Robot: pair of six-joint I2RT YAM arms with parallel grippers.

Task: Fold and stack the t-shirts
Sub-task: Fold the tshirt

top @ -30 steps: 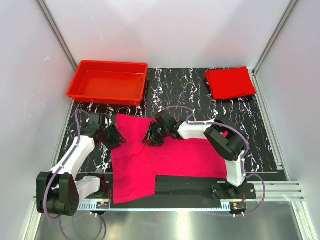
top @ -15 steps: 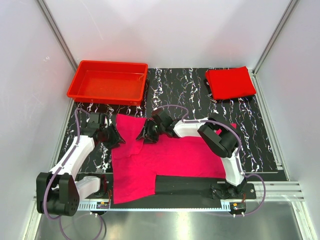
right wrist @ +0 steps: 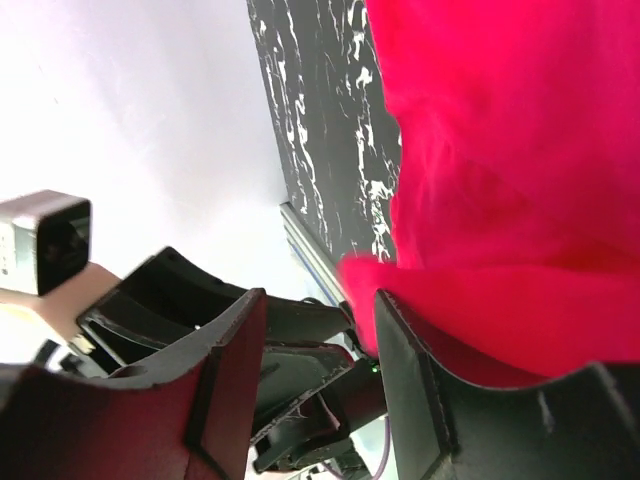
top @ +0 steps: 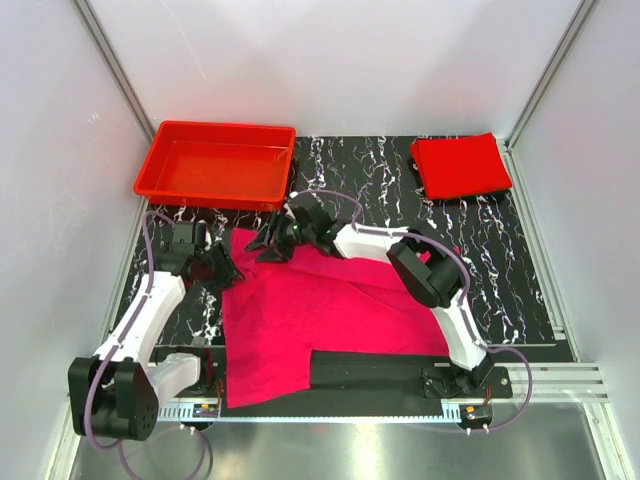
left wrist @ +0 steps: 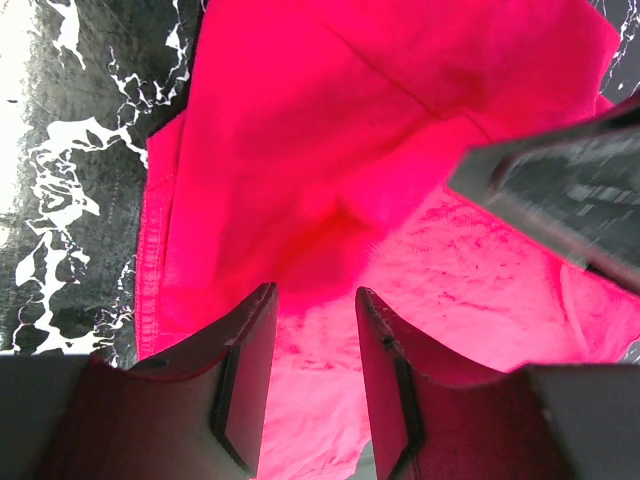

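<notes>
The magenta-pink t-shirt lies spread on the black marbled mat, with a crease running across its upper half. The red t-shirt lies folded in a square at the back right corner. My left gripper sits at the pink shirt's left edge, open, with the cloth showing beneath and between its fingers. My right gripper reaches over the shirt's back left corner. It is open, and a fold of pink cloth lies over the outside of one finger. Nothing is between its jaws.
A rigid red plastic tray stands empty at the back left, close behind the right gripper. White walls close in the mat on three sides. A metal rail runs along the near edge between the arm bases.
The right gripper has slid left and back across the pink shirt to its back left corner, and the shirt's upper half has spread out behind it. The left gripper has barely moved.
</notes>
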